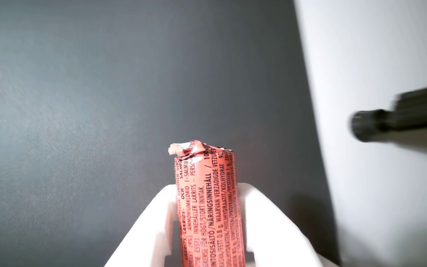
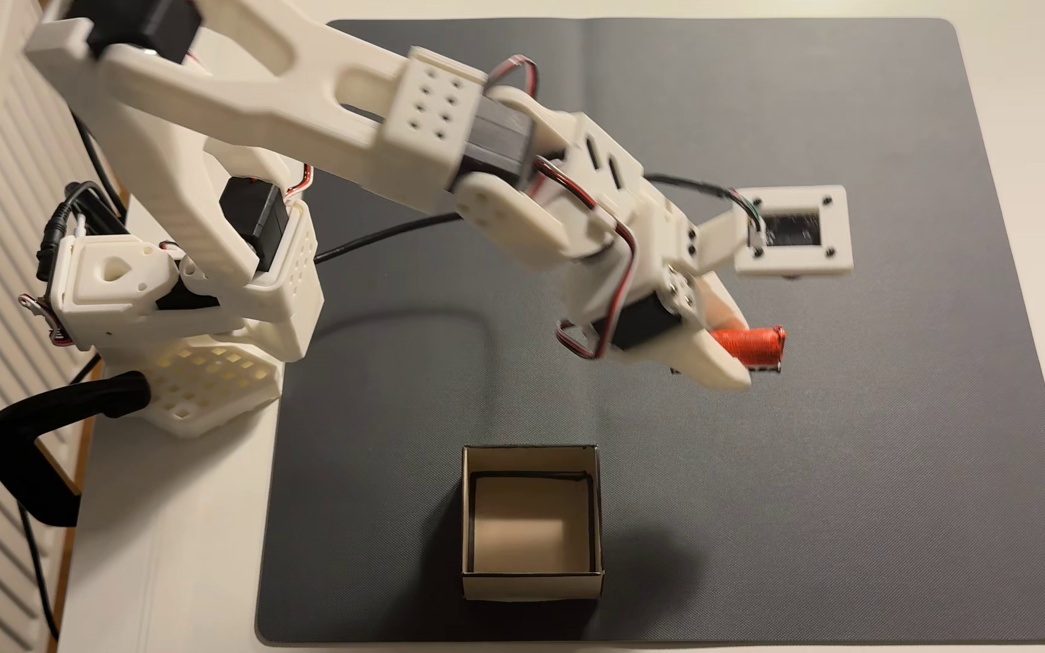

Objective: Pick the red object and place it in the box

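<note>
A dark grey mat (image 2: 821, 502) lies on a pale table (image 2: 181, 565). Above the mat, the red object (image 2: 752, 345) is up in the air, pinched between the two white fingers of the gripper (image 1: 208, 200). In the wrist view its crimped end sticks out past the fingertips — the fingers squeeze its sides so it cannot slip. In the fixed view it points to the right. The box (image 2: 531, 581) sits on the near part of the mat, open side up, with nothing inside yet. It is well apart from the red object, nearer and more to the left — so the arm likely has to swing that way and then let go.
</note>
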Robot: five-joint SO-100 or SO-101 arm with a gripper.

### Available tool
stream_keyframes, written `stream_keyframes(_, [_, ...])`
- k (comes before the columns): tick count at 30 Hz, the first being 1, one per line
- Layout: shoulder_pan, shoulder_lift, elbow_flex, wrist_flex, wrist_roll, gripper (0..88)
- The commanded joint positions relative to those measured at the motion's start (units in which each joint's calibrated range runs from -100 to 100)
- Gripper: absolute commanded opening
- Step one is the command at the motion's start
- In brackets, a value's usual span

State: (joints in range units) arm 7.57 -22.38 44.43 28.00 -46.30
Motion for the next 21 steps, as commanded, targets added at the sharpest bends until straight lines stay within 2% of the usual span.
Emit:
stream_keyframes(1, [0.52, -12.23, 3.96, 3.29, 2.75, 0.8])
stream_keyframes(12, [11.73, -41.14, 27.72, 3.56, 5.88, 0.8])
stream_keyframes(17, [18.49, -47.86, 34.61, 3.47, 5.88, 0.7])
stream_keyframes(21, [20.49, -49.05, 39.24, 0.76, 5.88, 0.7])
